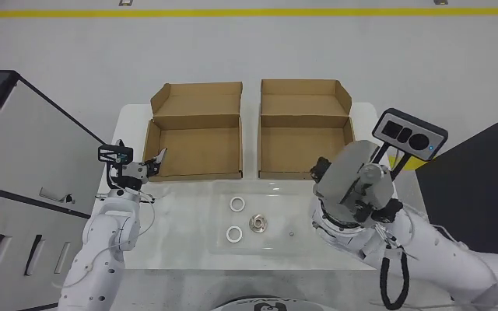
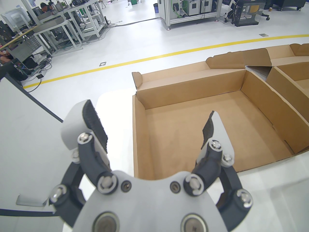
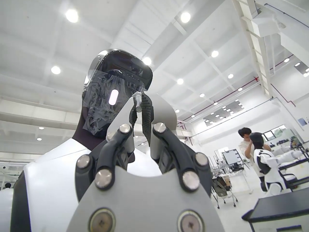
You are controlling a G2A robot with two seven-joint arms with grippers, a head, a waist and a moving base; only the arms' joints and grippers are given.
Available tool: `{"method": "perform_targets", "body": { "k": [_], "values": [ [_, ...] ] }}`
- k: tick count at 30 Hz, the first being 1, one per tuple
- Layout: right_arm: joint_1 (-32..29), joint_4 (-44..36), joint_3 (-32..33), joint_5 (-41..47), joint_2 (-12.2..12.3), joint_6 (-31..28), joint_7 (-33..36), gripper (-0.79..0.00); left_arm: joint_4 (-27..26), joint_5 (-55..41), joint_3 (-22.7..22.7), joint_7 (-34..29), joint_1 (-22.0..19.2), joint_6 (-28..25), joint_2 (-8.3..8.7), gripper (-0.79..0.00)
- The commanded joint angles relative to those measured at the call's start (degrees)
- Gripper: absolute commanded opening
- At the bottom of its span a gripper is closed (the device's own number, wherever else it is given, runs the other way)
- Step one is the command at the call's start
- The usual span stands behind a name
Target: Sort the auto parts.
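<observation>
Two white rings, a metal bearing-like part and a tiny piece lie in a clear tray at the table's middle. Behind it stand two open cardboard boxes, the left box and the right box; the parts of them in view are bare. My left gripper hovers open by the left box's near left corner, holding nothing. My right gripper is raised at the tray's right, pointing upward, shut on a small metal pin.
The black device at the table's right rear is the camera on my right wrist. A dark-edged panel stands off the table's left side. White table surface lies free in front of the tray and left of it.
</observation>
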Motion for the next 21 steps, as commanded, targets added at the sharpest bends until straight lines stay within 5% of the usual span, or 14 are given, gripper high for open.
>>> {"method": "perform_targets", "body": {
  "k": [1,21],
  "values": [
    [-0.55,0.39,0.56,-0.39,-0.68,0.0,0.8,-0.785,0.0,0.0,0.0,0.0,0.0,0.0,0.0,0.0],
    [-6.02,5.06,8.08,3.53,-1.44,9.26,19.84,-0.785,0.0,0.0,0.0,0.0,0.0,0.0,0.0,0.0]
  ]
}}
